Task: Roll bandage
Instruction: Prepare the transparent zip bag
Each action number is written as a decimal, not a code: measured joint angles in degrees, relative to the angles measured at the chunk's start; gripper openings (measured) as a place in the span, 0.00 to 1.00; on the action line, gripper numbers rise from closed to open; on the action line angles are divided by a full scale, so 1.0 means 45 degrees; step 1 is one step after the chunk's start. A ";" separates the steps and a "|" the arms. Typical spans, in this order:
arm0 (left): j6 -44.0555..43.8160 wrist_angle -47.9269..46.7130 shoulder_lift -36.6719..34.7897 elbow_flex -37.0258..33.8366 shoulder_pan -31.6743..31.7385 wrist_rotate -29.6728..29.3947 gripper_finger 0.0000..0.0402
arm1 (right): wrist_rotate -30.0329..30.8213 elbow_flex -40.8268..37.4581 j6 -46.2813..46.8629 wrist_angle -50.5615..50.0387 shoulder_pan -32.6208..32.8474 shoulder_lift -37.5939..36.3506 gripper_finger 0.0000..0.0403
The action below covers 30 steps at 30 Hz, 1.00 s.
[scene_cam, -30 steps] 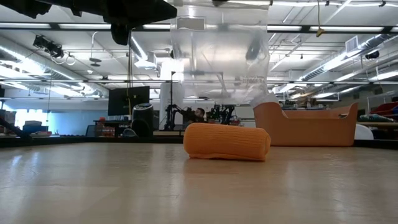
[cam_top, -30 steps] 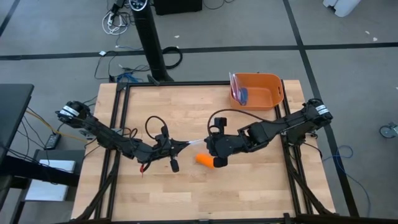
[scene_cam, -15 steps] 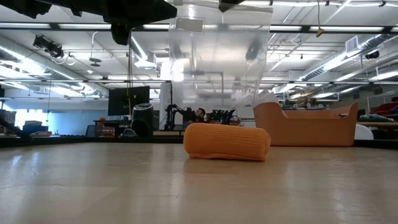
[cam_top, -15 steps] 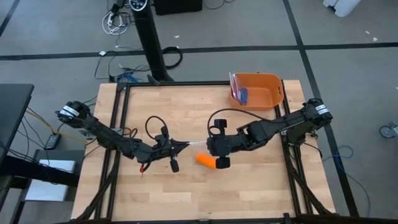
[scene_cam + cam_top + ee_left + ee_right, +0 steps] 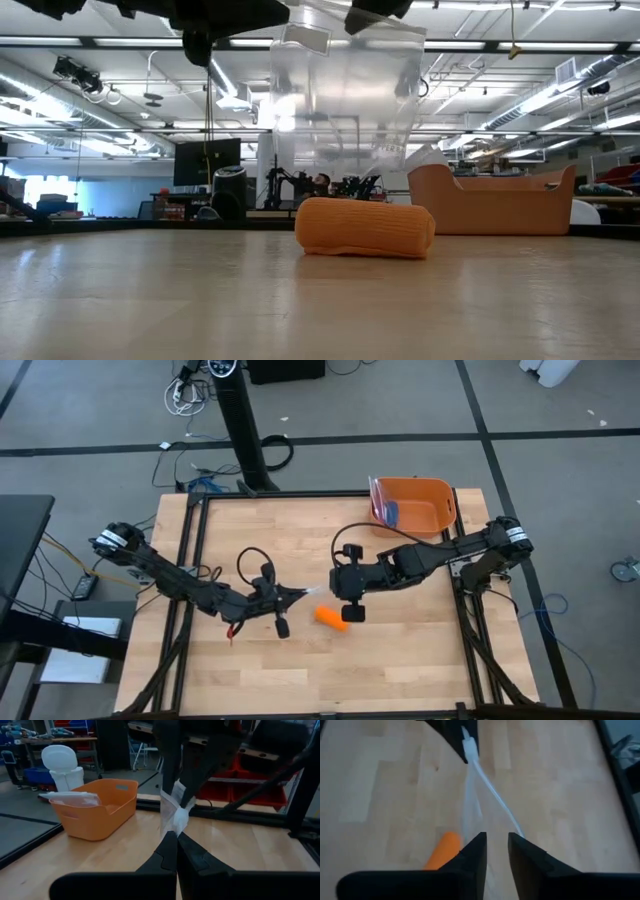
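Note:
The bandage (image 5: 332,617) is rolled into a short orange cylinder and lies on its side on the wooden table; it also shows in the low view (image 5: 365,228) and the right wrist view (image 5: 442,851). A clear plastic bag (image 5: 345,100) hangs above it, held up by my left gripper alone. My left gripper (image 5: 292,594) is shut on the bag, coming from the table's left. My right gripper (image 5: 330,592) faces it from the right, just beyond the roll's far side, a little open by the bag's other side. My left gripper pinches the bag's top edge (image 5: 174,826) between its two shut fingers, about level, from the table's left. The bag is lifted clear of the table and hangs below the fingers. My right gripper has nothing between its fingers, slanting steeply down, from the table's right. The fingers stand a little apart in the right wrist view. The bag hangs clear of the table and above the roll.
An orange plastic bin (image 5: 412,505) stands at the table's far right corner, with another clear bag in it (image 5: 70,797). Bare wood lies in front of the roll and to the far left. A black frame runs round the table.
My right gripper has turned a little and begun to open, letting go of its side of the bag. The bandage has stayed where it was.

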 joint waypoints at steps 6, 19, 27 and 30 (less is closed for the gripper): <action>0.0005 -0.0635 0.0000 0.0366 0.0005 0.0005 0.00 | -0.0294 0.0000 -0.0322 0.0000 0.0083 0.0000 0.19; -0.0124 -0.0625 0.0000 0.0382 0.0049 0.0184 0.00 | -0.0294 -0.0019 -0.1107 -0.0028 0.0132 0.0912 0.01; -0.0289 -0.0726 0.0000 0.0382 0.0053 0.0185 0.00 | -0.0176 -0.0019 -0.0900 0.0185 0.0279 0.0976 0.16; -0.0306 -0.0773 0.0000 0.0382 0.0053 0.0185 0.00 | -0.0173 -0.0019 -0.0655 0.0683 0.0390 0.0745 0.24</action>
